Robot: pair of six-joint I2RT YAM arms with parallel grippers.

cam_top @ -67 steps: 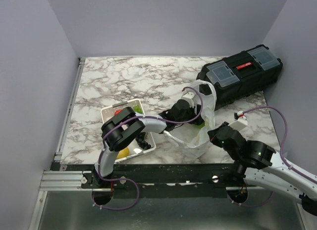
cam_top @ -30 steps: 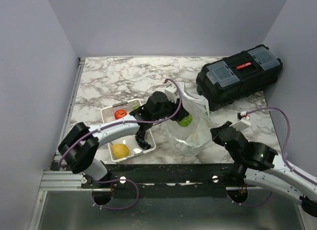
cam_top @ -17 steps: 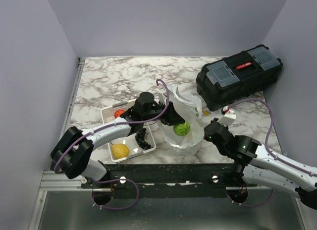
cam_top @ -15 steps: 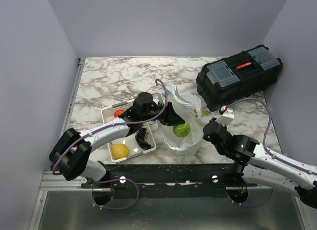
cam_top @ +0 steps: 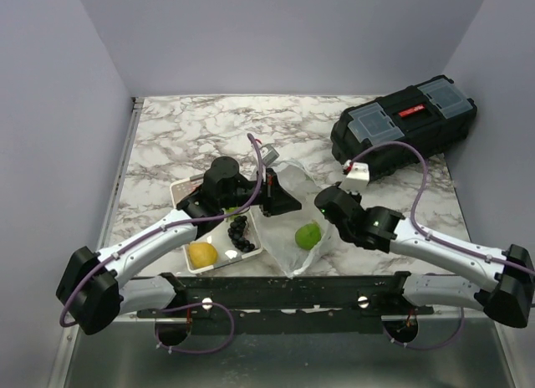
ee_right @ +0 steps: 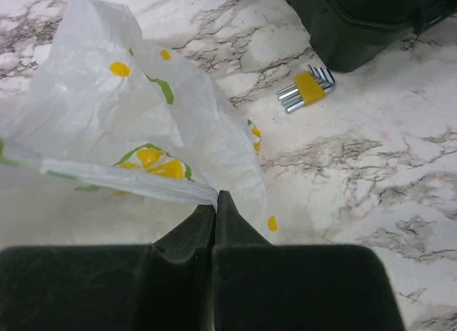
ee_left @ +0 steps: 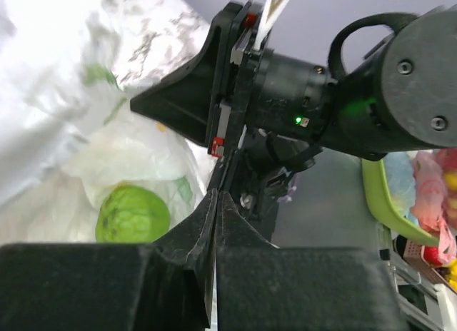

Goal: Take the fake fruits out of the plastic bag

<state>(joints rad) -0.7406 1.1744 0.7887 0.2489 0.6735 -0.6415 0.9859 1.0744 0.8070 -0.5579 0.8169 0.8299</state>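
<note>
Only right wrist view shows hex keys (ee_right: 307,87) by toolbox (ee_right: 357,17), right gripper (ee_right: 216,197) pinching plastic bag (ee_right: 128,110), left gripper (ee_left: 216,197) closed, empty, green fruit (ee_left: 133,214) below it.

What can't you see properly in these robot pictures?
Top view: the crinkly white plastic bag hides whether more fruit lies beside the round green fruit.
Top view: the left arm covers the white rectangular tray's far end.
Left wrist view: colourful things at the right edge are blurred and cut off.
</note>
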